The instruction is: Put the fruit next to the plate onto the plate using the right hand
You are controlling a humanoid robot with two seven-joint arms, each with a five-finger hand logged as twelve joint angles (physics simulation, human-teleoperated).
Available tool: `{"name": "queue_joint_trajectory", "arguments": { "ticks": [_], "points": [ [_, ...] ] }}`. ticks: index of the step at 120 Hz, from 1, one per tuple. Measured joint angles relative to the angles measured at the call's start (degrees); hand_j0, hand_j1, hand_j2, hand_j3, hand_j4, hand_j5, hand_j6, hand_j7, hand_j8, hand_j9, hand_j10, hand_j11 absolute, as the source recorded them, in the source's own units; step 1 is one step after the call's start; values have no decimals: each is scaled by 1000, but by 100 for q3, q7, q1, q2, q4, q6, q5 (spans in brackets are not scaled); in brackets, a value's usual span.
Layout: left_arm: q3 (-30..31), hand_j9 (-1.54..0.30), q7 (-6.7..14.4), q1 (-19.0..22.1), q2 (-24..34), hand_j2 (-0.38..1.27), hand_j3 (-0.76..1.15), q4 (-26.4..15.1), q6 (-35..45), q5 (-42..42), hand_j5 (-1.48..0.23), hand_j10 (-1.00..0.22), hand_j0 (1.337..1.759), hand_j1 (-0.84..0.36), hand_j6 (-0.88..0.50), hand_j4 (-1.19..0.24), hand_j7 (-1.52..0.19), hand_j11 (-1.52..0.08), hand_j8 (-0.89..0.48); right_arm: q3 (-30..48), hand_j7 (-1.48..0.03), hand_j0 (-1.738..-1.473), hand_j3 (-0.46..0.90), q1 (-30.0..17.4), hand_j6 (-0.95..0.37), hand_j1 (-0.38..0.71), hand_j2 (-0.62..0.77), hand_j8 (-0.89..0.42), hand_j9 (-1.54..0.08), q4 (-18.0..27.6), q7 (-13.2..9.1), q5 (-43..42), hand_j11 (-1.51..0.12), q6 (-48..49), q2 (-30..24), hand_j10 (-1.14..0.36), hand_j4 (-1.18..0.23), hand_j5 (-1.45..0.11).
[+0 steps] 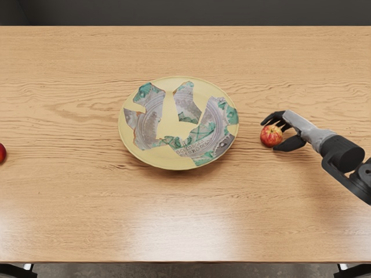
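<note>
A small red-and-yellow apple (pixel 270 137) sits on the table just right of the yellow plate (pixel 152 155), which has a grey and green pattern. My right hand (pixel 272 132) reaches in from the right edge and wraps the apple. Its dark fingers (pixel 273 119) curl over the apple's far side and the thumb (pixel 290 145) presses at its near side. The apple still rests on the wood, a short gap away from the plate's rim. The left arm does not show.
A second red fruit (pixel 2 153) is half cut off at the table's left edge, far from the plate. The wooden table (pixel 185 214) stretches wide in front of and behind the plate.
</note>
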Motion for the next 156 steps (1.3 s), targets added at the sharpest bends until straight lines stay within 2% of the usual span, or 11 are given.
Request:
{"name": "queue_joint_trajectory", "arguments": {
  "ticks": [17,43,79,119,143,156],
  "points": [
    [0,-15,0,0,0,3,0,0,0,0,-16,-12,1658,335,-13,-13,-15,-15,-13,-1,-660,-1656,0,-2,-403,235,-1,-435,-657,12,-2,3,-657,-1,0,-514,-517,-651],
    [0,-15,0,0,0,3,0,0,0,0,-16,-12,1658,335,-13,-13,-15,-15,-13,45,-698,-1657,0,32,-468,224,114,-466,-697,57,-1,146,-697,33,-12,-539,-541,-695],
    [0,-15,0,0,0,3,0,0,0,0,-15,-12,1658,335,-13,-13,-15,-15,-13,123,-730,-1657,0,188,-485,229,173,-473,-730,267,-6,599,-729,233,-137,-563,-561,-733],
    [1,-15,0,0,0,3,0,0,0,0,-15,-12,1658,335,-13,-13,-15,-15,-13,689,-752,-1658,0,293,-487,238,215,-470,-753,561,-84,993,-753,815,-189,-577,-574,-758],
    [0,-15,0,0,0,3,0,0,0,0,-15,-12,1658,335,-13,-13,-15,-15,-13,930,-755,-1658,0,365,-490,237,217,-471,-755,615,-118,1357,-755,1090,-137,-580,-577,-761],
    [0,-15,0,0,0,3,0,0,0,0,-15,-12,1658,335,-13,-13,-15,-15,-13,957,-756,-1658,0,420,-486,237,215,-470,-754,621,-170,1471,-754,1121,61,-582,-579,-759]
  ]
}}
